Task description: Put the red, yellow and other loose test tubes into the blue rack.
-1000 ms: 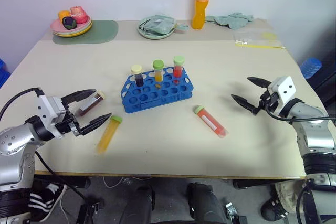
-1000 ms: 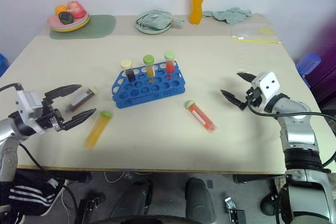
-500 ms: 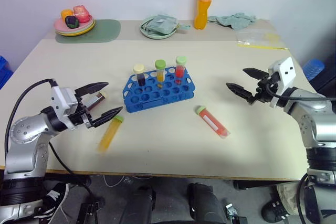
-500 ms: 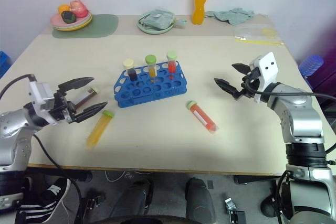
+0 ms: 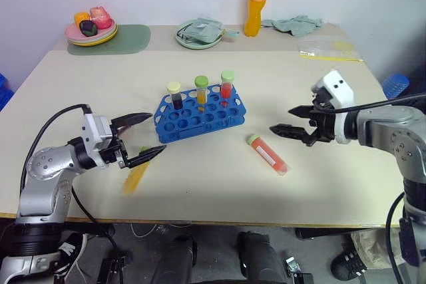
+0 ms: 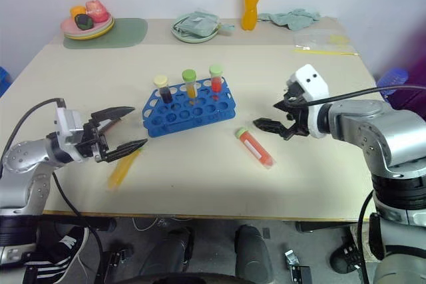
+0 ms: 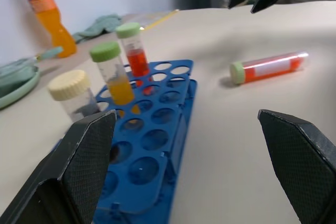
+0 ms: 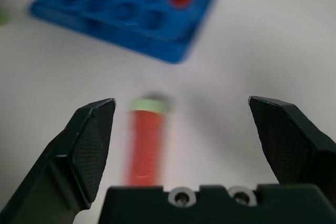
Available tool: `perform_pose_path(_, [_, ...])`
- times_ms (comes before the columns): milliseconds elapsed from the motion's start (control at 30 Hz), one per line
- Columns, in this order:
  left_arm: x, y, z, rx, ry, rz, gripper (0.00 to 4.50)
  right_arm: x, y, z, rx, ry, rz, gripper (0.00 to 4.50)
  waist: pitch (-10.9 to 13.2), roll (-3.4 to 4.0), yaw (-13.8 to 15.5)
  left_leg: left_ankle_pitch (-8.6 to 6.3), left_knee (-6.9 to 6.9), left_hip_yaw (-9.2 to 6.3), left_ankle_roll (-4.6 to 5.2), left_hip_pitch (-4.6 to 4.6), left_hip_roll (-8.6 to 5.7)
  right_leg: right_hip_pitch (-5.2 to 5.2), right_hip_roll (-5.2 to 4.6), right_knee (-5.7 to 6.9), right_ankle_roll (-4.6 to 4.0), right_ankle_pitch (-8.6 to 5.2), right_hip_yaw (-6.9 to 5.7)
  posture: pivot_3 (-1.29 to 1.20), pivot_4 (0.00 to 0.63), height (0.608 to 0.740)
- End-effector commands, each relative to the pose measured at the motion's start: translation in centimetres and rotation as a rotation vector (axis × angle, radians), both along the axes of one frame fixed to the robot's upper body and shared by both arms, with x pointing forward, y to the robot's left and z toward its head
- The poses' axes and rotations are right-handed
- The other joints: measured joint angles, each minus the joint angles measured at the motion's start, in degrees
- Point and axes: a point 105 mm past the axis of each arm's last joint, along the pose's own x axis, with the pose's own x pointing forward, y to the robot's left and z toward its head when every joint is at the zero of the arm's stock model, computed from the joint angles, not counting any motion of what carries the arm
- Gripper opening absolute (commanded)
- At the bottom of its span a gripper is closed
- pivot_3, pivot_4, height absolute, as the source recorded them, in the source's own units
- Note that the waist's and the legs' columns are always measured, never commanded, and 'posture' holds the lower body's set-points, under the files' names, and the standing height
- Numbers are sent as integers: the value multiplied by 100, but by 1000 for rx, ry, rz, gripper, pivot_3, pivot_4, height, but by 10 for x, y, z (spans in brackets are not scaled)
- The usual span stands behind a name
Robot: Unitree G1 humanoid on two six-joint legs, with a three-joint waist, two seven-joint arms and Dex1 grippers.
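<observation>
While the bright blue plastic rack (image 5: 199,114) with its rows of round holes sits near the middle of the pale beige tabletop (image 5: 279,71), three capped tubes stand upright in its far row: one with dark liquid and a cream cap (image 5: 174,96), one with yellow-orange liquid and a green cap (image 5: 201,91), and one with red liquid and a green cap (image 5: 227,86). A clear plastic tube of red liquid with a green cap and white label (image 5: 267,154) lies on its side on the table, to the right of the rack and apart from it. Another tube of yellow-orange liquid with a green cap (image 5: 136,175) lies flat near the rack's left front corner, partly behind the left gripper (image 5: 146,138), whose two black fingers stand wide apart, holding nothing, pointing toward the rack. The right gripper (image 5: 290,120) hangs above the table just to the right of the red lying tube, its fingers also spread wide and empty, aimed down toward that tube. At the far edge stand a tall orange drink bottle (image 5: 253,6), a round green plate with a cloth (image 5: 198,34) and a stack of plates holding fruit (image 5: 90,26).
</observation>
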Motion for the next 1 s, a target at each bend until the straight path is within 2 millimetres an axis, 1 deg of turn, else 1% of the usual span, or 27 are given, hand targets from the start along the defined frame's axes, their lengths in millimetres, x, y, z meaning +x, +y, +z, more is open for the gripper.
perform_pose_path(33, [-15,-2,8,-4,33,-75,4458,-6,5,-6,-112,66,-30,4500,-1,-1,0,0,-1,-1,0,-5,0,-5,0,0,-1,0,-1,0,150,740])
perform_pose_path(233, [-34,-5,10,9,97,-138,4458,3,5,-21,-142,126,-94,4500,-1,-2,9,0,2,-2,0,-33,-1,-28,-1,-3,1,3,-2,0,150,740])
perform_pose_path(333, [-39,-7,10,9,98,-134,4458,4,12,-25,-113,164,-80,4500,-2,-4,1,0,4,-2,0,-36,-1,-29,-1,-5,0,4,-2,0,150,740])
perform_pose_path(433, [-42,-8,8,8,101,-130,4458,3,15,-25,-103,195,-63,4500,-2,-3,-21,0,4,-2,1,-36,0,-31,0,-5,-2,8,-2,0,150,740])
perform_pose_path(533, [-49,-8,7,5,101,-118,4458,-4,22,-35,-110,258,-25,4500,-3,-4,-20,1,3,-2,1,-36,2,-31,1,-5,-3,8,-3,0,150,740])
perform_pose_path(733, [-56,-7,3,25,104,-95,4458,-7,14,-47,-188,274,-67,4500,-3,-4,10,1,6,-2,1,-42,1,-32,1,-10,-3,8,-4,0,150,740])
perform_pose_path(800, [-57,-7,2,21,102,-88,4458,-7,13,-54,-189,291,-80,4500,-4,-7,10,0,7,-2,1,-43,1,-32,1,-11,-3,8,-5,0,150,740])
perform_pose_path(900, [-57,-8,1,17,101,-82,4458,-4,11,-57,-216,269,-115,4500,-4,-7,5,0,6,-2,1,-43,1,-32,1,-12,-3,9,-4,0,150,740])
perform_pose_path(1000, [-58,-8,0,19,99,-79,4458,-7,12,-61,-216,292,-106,4500,-4,-7,-6,0,6,-2,1,-44,1,-33,1,-12,-3,9,-4,0,150,740])
